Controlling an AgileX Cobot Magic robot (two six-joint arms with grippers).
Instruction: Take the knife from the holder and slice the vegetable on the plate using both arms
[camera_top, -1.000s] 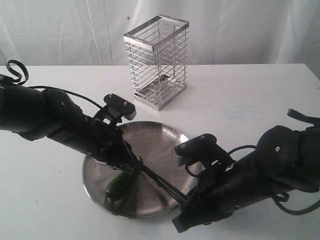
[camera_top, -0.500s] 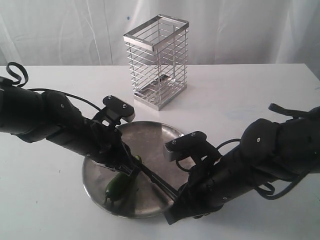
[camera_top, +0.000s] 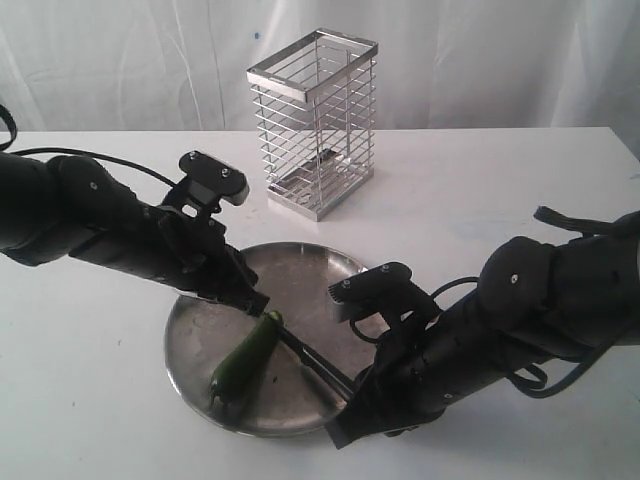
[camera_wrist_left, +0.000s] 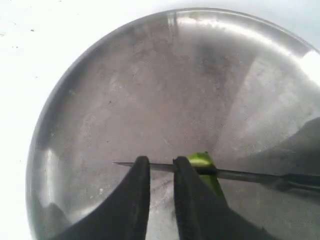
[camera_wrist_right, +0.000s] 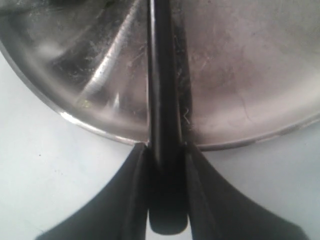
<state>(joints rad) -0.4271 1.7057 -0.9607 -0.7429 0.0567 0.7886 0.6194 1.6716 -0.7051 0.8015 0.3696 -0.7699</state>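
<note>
White table (camera_top: 480, 180), white curtain (camera_top: 480, 60); right claw (camera_wrist_right: 165, 151) pinches knife (camera_wrist_right: 162, 75), left claw (camera_wrist_left: 161, 162) slightly parted.

A white table (camera_top: 480, 200) carries everything. The plate (camera_top: 310, 270) lies flat on it near the front edge, a little left of centre, its steel dull and its rim raised. The holder (camera_top: 315, 120) stands upright on the table behind the plate, near it but not touching, turned so that one corner faces the plate. To the plate's right the tabletop is bare white.
</note>
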